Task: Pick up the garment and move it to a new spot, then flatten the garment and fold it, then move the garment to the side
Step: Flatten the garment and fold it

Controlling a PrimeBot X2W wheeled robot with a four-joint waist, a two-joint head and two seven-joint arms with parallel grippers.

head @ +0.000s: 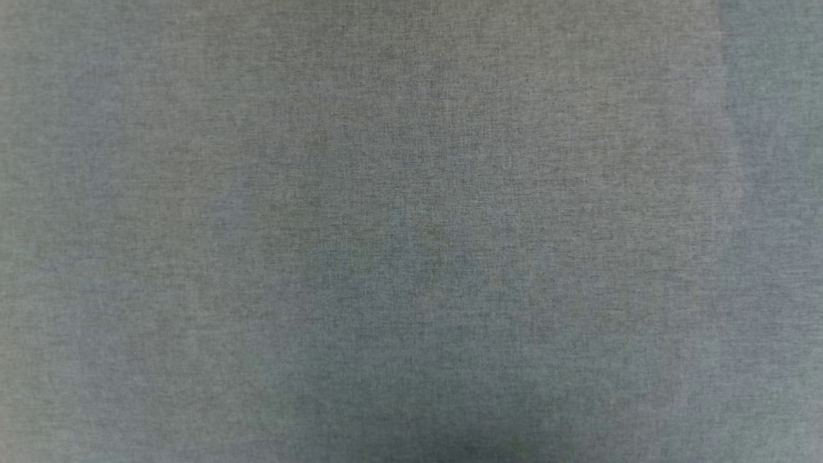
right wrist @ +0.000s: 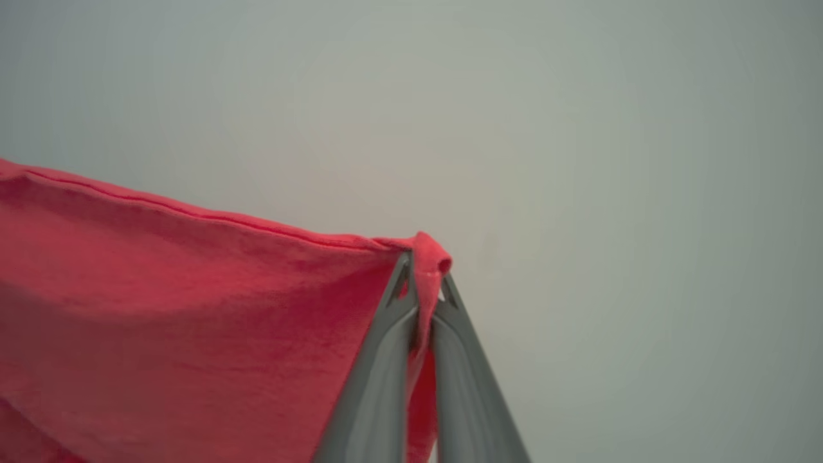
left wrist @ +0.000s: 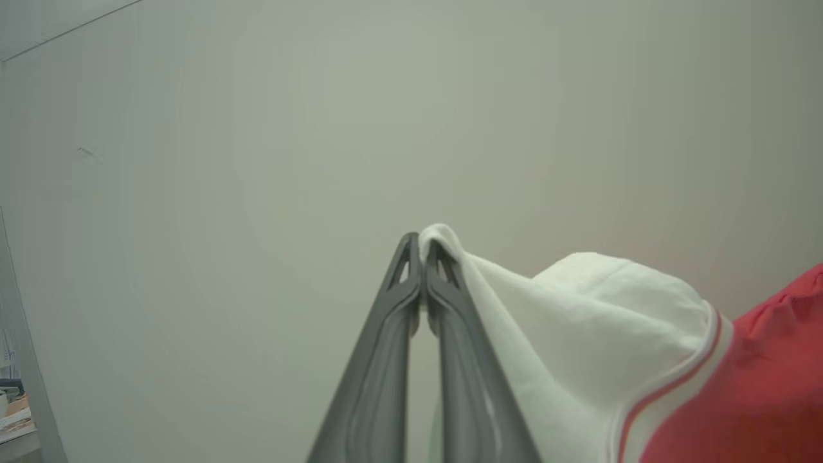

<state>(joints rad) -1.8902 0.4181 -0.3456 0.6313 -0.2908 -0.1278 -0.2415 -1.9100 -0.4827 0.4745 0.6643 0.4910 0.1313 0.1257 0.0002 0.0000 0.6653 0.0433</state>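
Left gripper [left wrist: 422, 247] pinching garment [left wrist: 578, 321] sleeve | right gripper [right wrist: 424, 270] pinching hem | rest cropped

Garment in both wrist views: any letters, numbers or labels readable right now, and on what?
None can be read.
The garment shows a plain white sleeve and red cloth, no print facing the cameras.
The clutter at the left wrist view's lower left is too small to read.
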